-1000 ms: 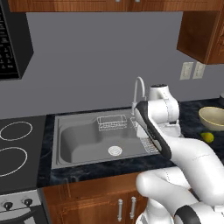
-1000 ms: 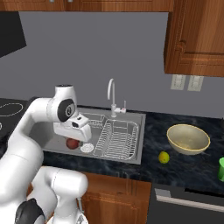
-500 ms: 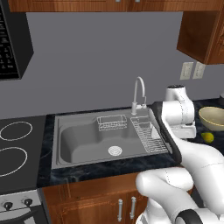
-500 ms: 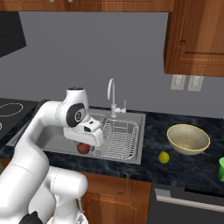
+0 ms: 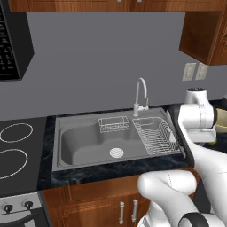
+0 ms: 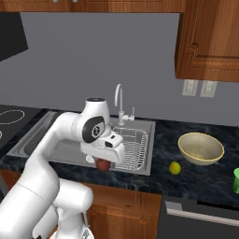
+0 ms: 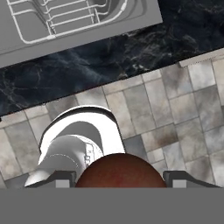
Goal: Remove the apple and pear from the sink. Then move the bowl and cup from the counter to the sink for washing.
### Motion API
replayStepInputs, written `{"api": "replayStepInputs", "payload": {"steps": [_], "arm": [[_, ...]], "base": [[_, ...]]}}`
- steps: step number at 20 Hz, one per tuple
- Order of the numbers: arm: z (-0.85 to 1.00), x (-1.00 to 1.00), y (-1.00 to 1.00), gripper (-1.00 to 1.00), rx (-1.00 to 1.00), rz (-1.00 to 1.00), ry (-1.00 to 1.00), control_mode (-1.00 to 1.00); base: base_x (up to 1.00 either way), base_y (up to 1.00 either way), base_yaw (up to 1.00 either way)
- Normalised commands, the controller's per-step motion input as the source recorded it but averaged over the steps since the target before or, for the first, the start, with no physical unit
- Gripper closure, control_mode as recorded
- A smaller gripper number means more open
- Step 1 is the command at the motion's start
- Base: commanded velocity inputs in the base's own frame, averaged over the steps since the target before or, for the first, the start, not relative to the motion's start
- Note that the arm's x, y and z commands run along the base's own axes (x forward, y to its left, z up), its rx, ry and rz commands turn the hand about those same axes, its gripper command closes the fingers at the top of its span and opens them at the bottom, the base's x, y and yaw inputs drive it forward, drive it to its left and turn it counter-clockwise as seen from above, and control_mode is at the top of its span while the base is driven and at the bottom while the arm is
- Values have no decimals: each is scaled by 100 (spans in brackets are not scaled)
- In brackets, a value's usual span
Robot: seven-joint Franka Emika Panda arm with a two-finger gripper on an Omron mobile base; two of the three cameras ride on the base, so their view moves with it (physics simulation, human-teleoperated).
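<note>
Reading from left to right in the right base view, you first meet the sink [image 6: 65, 144], its basin holding no fruit, with the wire rack [image 6: 133, 147] at its right end. Just in front of that rack, over the front strip of the counter [image 6: 196, 179], the gripper [image 6: 103, 164] carries the apple [image 6: 103, 164]. The hand view shows why it sits so: the apple [image 7: 120, 170] fills the space between the two fingertips [image 7: 57, 178], which stand wide and clamp it from either side, lifted above the counter edge and the tiled floor [image 7: 175, 118]. Further right, the pear [image 6: 175, 168] lies on the counter, out of the basin. Next comes the bowl [image 6: 200, 148], and at the far right edge the cup [image 6: 236, 179], both awaiting transfer to the sink.
</note>
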Motion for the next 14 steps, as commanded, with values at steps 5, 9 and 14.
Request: {"api": "replayStepInputs", "payload": {"steps": [5,9,14], "arm": [[0,-14,-53,100,0,0,0,-100],[0,-13,-54,100,0,0,0,-100],[0,-7,-53,100,0,0,0,-100]], "base": [[0,0,0],[0,0,0],[0,0,0]]}}
